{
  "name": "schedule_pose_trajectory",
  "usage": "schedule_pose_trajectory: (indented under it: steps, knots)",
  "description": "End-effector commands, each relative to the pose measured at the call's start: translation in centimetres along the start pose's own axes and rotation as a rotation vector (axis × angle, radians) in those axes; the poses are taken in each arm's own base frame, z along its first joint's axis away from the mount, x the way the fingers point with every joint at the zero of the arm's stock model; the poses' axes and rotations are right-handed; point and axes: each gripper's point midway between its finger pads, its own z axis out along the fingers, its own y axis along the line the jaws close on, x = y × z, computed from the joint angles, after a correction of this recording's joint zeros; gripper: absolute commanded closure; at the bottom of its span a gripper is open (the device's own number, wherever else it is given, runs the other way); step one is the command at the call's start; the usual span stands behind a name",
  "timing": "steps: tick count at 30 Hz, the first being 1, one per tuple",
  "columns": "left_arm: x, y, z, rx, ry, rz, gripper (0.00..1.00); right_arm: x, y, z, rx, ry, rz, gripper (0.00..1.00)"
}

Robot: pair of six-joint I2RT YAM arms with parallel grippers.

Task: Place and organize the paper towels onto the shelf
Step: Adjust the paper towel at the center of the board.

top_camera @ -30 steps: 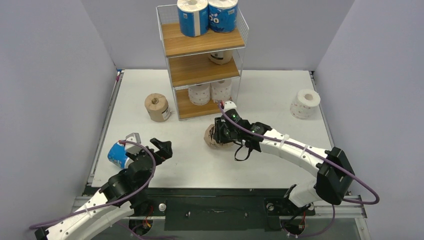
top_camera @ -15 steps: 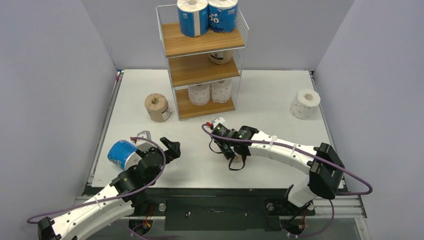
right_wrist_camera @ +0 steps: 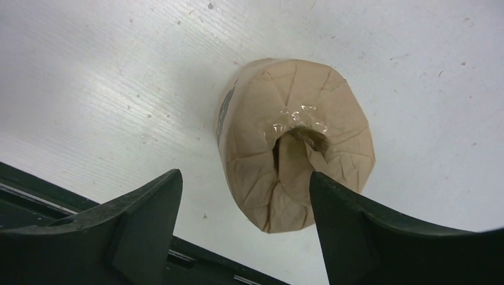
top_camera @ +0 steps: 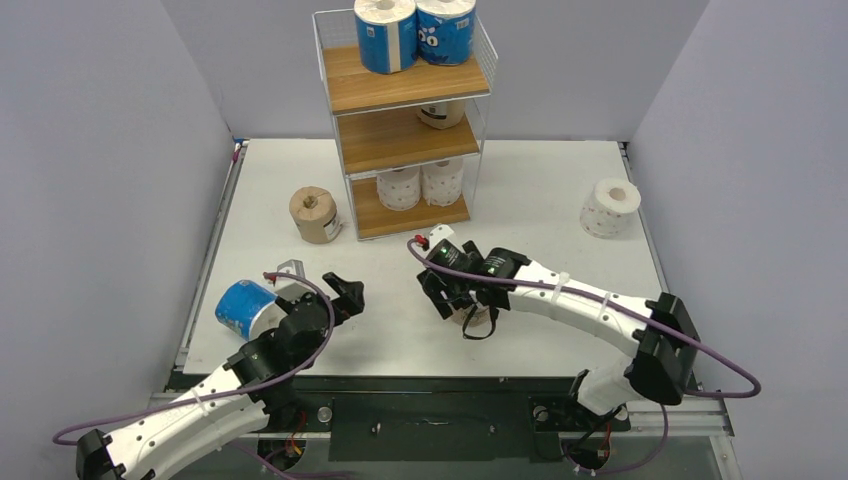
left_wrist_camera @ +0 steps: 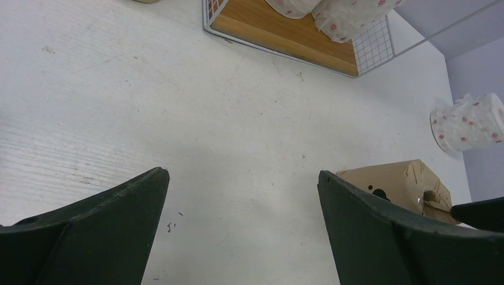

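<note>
Between the wide-spread jaws of your right gripper, mid-frame, a tan-wrapped roll lies loose on the table, its dark side print unreadable. Your left gripper gapes wide, empty. Top centre overhead: the shelf.

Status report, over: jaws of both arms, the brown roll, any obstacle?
Left gripper: jaws open, empty. Right gripper: jaws open over tan roll on table, not gripping. Nothing seen between roll and shelf.

A robotics lab test cell: plain grey partition walls box in a white worktop on three sides. The left arm and right arm are bolted to a dark metal frame along its near edge.
</note>
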Motion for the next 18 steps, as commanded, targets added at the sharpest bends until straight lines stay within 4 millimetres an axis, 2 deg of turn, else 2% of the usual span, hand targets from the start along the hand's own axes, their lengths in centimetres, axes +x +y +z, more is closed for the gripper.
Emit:
schedule_pose_trajectory:
  steps: [1,2,3,4,5,6,7,8,9,10,11,12,13,14,15,18]
  knots:
    - [-0.7,-1.4,0.2,0.038,-0.018,-0.030,0.03,-4.2,-1.7,-5.1,0.006,-0.221,0.134,0.26]
    - [-0.7,-1.6,0.3,0.042,-0.018,-0.032,0.03,-4.6,-2.5,-6.2,0.013,-0.267,0.171,0.25]
    - [-0.5,-1.6,0.3,0.041,-0.015,-0.029,0.03,-5.6,-4.0,-7.5,0.052,-0.347,0.262,0.25]
    - [-0.6,-1.7,0.4,0.045,-0.017,-0.032,0.03,-5.4,-5.0,-7.7,0.089,-0.376,0.321,0.26]
    - [-0.4,-1.7,0.5,0.046,-0.011,-0.030,0.03,-5.3,-6.9,-8.1,0.141,-0.429,0.481,0.28]
    - [-0.4,-1.9,0.5,0.053,-0.013,-0.035,0.03,-5.6,-7.5,-8.2,0.126,-0.461,0.592,0.28]
    - [-0.3,-2.0,0.6,0.055,-0.006,-0.032,0.03,-4.5,-8.0,-7.5,0.062,-0.440,0.649,0.28]
    - [-0.3,-2.3,0.6,0.061,-0.008,-0.037,0.03,-5.2,-8.1,-7.3,-0.005,-0.472,0.690,0.26]
    - [-0.2,-2.4,0.7,0.061,-0.002,-0.033,0.03,-3.8,-8.4,-6.2,-0.080,-0.436,0.733,0.23]
    - [-0.3,-2.5,0.7,0.064,-0.003,-0.034,0.03,-4.0,-8.6,-6.0,-0.116,-0.459,0.770,0.21]
    - [-0.2,-2.5,0.7,0.061,0.002,-0.030,0.03,-2.7,-9.1,-5.2,-0.140,-0.444,0.806,0.15]
    - [-0.2,-2.6,0.8,0.060,0.003,-0.029,0.03,-2.7,-9.3,-5.0,-0.156,-0.464,0.837,0.11]
    - [-0.1,-2.6,0.8,0.059,0.007,-0.028,0.03,-1.5,-9.5,-4.3,-0.163,-0.453,0.861,0.10]
    - [0.0,-2.6,0.8,0.061,0.008,-0.029,0.03,-1.5,-9.5,-4.2,-0.181,-0.468,0.878,0.11]
    - [0.1,-2.6,0.8,0.064,0.011,-0.030,0.03,-0.7,-9.3,-3.6,-0.192,-0.455,0.891,0.12]
    - [0.2,-2.7,0.9,0.066,0.015,-0.029,0.03,-0.2,-9.2,-3.0,-0.205,-0.456,0.912,0.21]
